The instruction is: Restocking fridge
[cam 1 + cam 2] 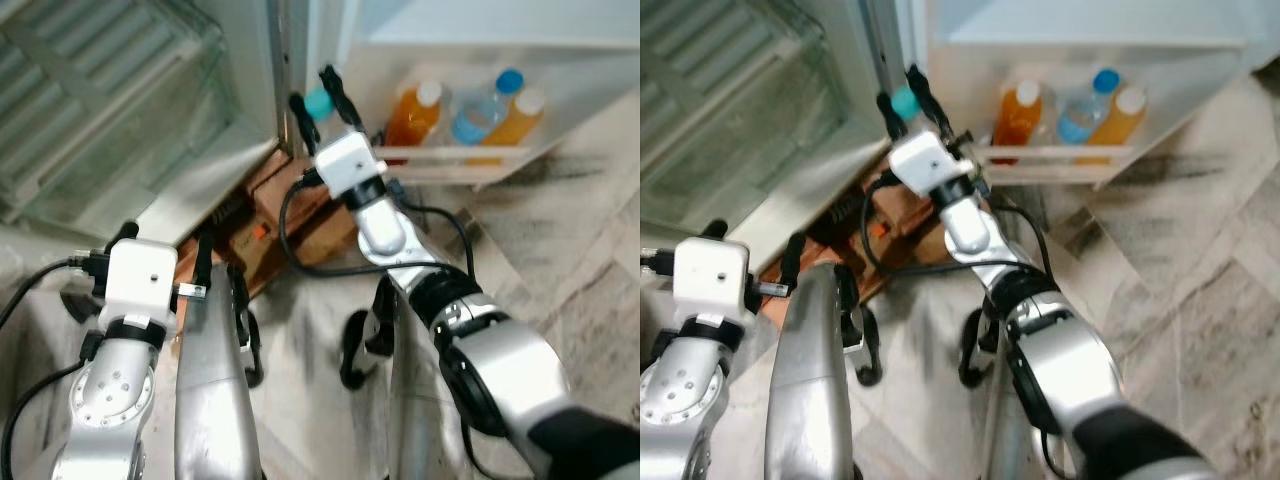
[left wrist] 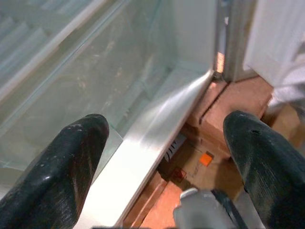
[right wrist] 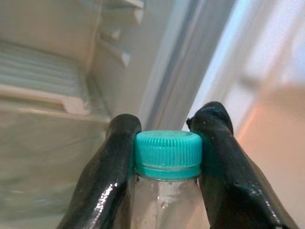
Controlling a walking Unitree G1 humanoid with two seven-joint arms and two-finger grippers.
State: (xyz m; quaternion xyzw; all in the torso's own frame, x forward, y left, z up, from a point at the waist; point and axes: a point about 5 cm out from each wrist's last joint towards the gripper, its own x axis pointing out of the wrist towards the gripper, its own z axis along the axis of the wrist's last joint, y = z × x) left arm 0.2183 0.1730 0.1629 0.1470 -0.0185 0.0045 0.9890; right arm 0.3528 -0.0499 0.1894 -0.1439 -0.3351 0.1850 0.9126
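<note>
My right gripper (image 1: 319,99) is shut on a clear bottle with a teal cap (image 3: 167,152), gripping it at the cap, and holds it up by the edge between the open fridge body and its door. The teal cap (image 1: 318,102) shows between the fingers in the head views. The door shelf (image 1: 470,160) holds two orange juice bottles (image 1: 413,113) and a blue-capped water bottle (image 1: 484,112). My left gripper (image 1: 222,315) hangs low near my body, open, facing the fridge's bottom sill (image 2: 157,138).
Glass shelves (image 1: 110,110) of the fridge interior lie to the left. Brown cardboard boxes (image 1: 290,215) sit on the floor under the fridge's front edge. Marbled tile floor (image 1: 570,250) spreads to the right.
</note>
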